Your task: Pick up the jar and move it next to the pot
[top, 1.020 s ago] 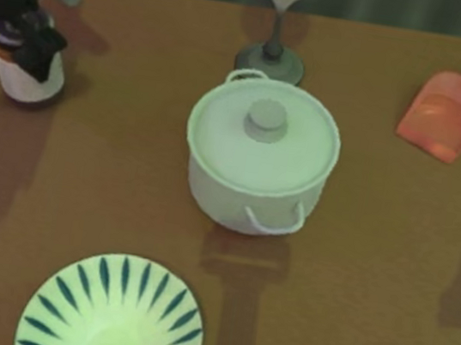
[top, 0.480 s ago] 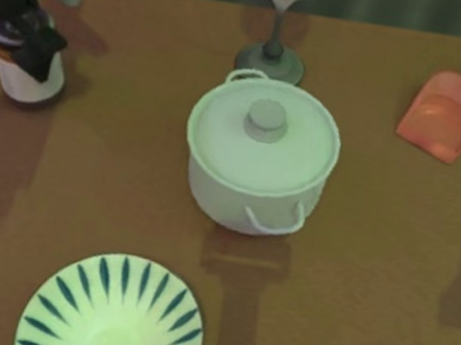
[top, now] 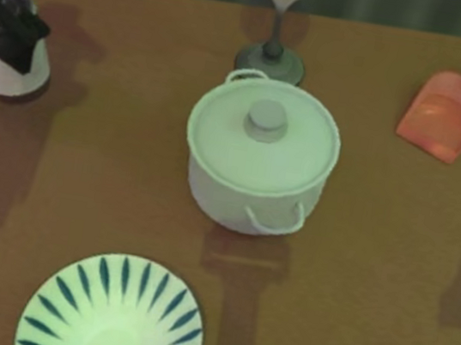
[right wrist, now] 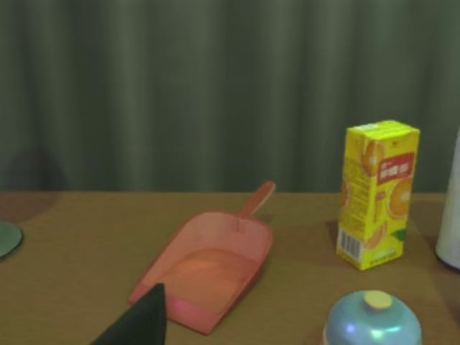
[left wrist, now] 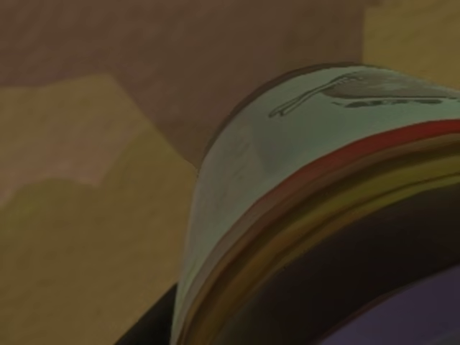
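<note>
Left pincer (top: 8, 22) pinching the jar (top: 10, 68) near its lid, well left of the pot (top: 259, 155), at the worktop's (top: 108, 180) far-left edge. We can't tell if the jar touches the worktop. Our right arm isn't in the top view; can't tell its pincer state.

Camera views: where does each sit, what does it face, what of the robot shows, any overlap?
Top view: above the table, looking down on pot, plate, scoop; left gripper over the jar.
Left wrist view: pressed close to the jar.
Right wrist view: low, facing the curtain; scoop, juice carton; a dark fingertip shows.
Shared: jar, scoop.
</note>
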